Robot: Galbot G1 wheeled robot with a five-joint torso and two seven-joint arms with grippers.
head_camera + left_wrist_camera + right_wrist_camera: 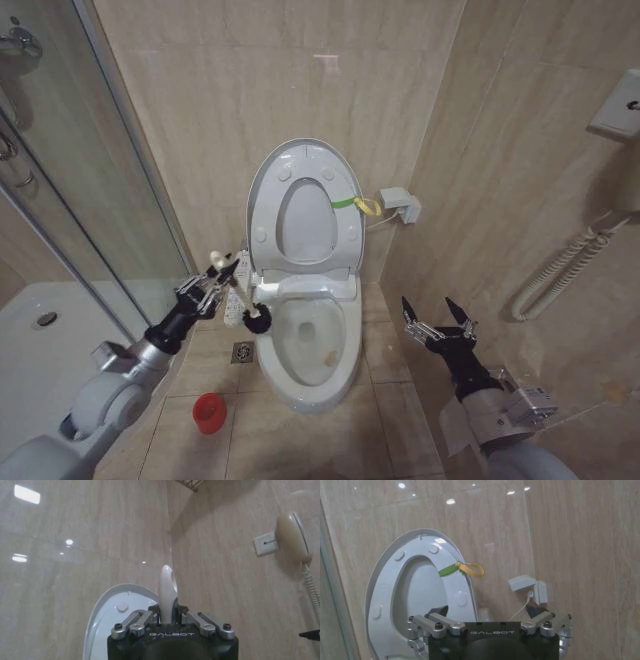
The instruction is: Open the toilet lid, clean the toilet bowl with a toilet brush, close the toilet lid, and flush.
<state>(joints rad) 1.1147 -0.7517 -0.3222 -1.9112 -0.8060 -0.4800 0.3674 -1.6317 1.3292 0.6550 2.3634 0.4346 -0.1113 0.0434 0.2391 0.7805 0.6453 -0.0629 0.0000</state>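
The toilet lid (262, 178) stands raised against the back wall, with the seat ring (347, 238) up in front of it. Below them the toilet bowl (346, 340) lies uncovered. My left gripper (211, 289) is shut on the white handle of the toilet brush (258, 320), whose dark head rests at the bowl's left rim. In the left wrist view the handle (166, 587) rises from between the closed fingers of the left gripper (167, 612), beside the lid (102, 607). My right gripper (440, 318) hangs open and holds nothing to the right of the bowl. The right wrist view has that gripper (487, 617) facing the raised lid (382, 581).
A red cup holder (208, 412) sits on the floor tiles left of the pedestal, near a floor drain (242, 351). A glass shower screen (90, 200) closes the left side. A wall phone with coiled cord (560, 270) and a small white box (401, 204) hang on the right.
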